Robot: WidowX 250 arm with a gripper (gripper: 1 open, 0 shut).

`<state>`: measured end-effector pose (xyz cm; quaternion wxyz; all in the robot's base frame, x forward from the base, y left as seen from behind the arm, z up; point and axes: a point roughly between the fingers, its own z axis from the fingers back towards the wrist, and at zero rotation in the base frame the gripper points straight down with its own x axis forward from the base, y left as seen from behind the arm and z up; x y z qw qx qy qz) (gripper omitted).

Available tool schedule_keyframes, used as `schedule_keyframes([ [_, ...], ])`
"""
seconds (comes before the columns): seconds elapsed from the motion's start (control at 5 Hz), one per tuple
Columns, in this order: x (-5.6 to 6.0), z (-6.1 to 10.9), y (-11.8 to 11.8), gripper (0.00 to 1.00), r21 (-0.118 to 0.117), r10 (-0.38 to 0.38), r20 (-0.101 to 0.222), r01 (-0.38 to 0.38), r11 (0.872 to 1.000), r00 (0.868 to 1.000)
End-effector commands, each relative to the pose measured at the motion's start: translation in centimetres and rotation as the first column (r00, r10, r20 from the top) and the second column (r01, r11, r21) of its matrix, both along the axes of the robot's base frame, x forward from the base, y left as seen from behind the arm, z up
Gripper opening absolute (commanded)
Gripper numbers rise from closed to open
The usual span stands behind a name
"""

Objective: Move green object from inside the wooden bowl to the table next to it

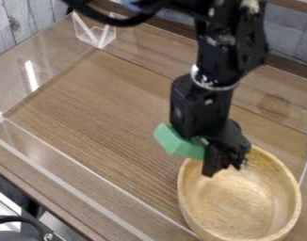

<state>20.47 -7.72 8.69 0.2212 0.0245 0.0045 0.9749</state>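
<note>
Wood-grain table (93, 113) carries the wooden bowl (250, 216) near its front right corner. Above the bowl's left rim, the black gripper (214, 151) points down, its jaws clamped on the green object (176, 142), held clear of the bowl.

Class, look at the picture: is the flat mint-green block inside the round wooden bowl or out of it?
Out. The flat mint-green block sits clamped in the black gripper, beside the round wooden bowl's rim; the bowl's visible inside looks empty.
</note>
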Motion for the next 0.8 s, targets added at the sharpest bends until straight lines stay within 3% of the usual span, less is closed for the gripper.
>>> schedule_keyframes([
  [0.0, 1.4, 2.2, -0.3, 0.0, -0.02, 0.078, 0.047, -0.077, 0.997, 0.996],
  [0.2, 2.3, 3.4, 1.0, 0.0, -0.012, 0.169, 0.052, -0.168, 0.986, 0.984],
  [0.4, 3.1, 3.7, 5.1, 0.0, 0.003, 0.265, 0.057, -0.266, 0.964, 0.963],
  [0.6, 4.0, 3.5, 3.9, 0.0, -0.02, 0.363, 0.05, -0.363, 0.932, 0.93],
])
